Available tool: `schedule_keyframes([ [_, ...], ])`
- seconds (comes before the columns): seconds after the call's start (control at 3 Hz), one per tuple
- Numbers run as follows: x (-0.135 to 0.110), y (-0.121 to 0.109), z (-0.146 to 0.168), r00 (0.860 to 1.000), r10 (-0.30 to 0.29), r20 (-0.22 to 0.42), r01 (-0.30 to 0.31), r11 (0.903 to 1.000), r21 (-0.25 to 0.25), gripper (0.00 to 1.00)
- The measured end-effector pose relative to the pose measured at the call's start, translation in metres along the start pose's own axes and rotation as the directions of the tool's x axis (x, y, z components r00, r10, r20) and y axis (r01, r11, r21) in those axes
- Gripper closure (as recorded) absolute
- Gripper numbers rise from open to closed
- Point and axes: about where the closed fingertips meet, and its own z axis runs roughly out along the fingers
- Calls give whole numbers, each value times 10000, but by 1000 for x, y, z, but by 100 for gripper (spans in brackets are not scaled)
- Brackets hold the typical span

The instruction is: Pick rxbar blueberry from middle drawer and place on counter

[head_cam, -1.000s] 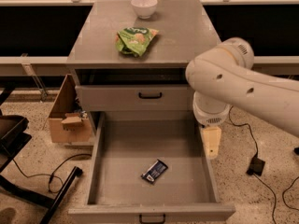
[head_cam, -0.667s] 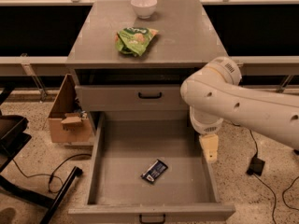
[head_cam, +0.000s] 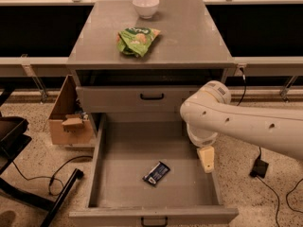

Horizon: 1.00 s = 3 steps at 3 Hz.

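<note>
My gripper (head_cam: 206,159) hangs empty at the open middle drawer's (head_cam: 128,150) right wall; how wide it is open, I cannot tell. The rxbar blueberry (head_cam: 156,172) lies ungrasped on the drawer floor, so the pick and the counter (head_cam: 189,37) placement remain.

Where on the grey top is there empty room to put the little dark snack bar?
The flat grey counter is bare across its right half, beside the crinkled green snack bag. The back middle is crowded: a white bowl sits behind the bag. The gripper hangs by the right wall of the open grey drawer.
</note>
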Motion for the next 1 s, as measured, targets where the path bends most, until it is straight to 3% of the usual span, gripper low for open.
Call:
schedule_keyframes([
  [0.67,-5,-3,11,9997,-68,235,71,9999,-131,0],
  [1.0,-17,-18,47,9951,-392,907,415,9989,-236,0],
])
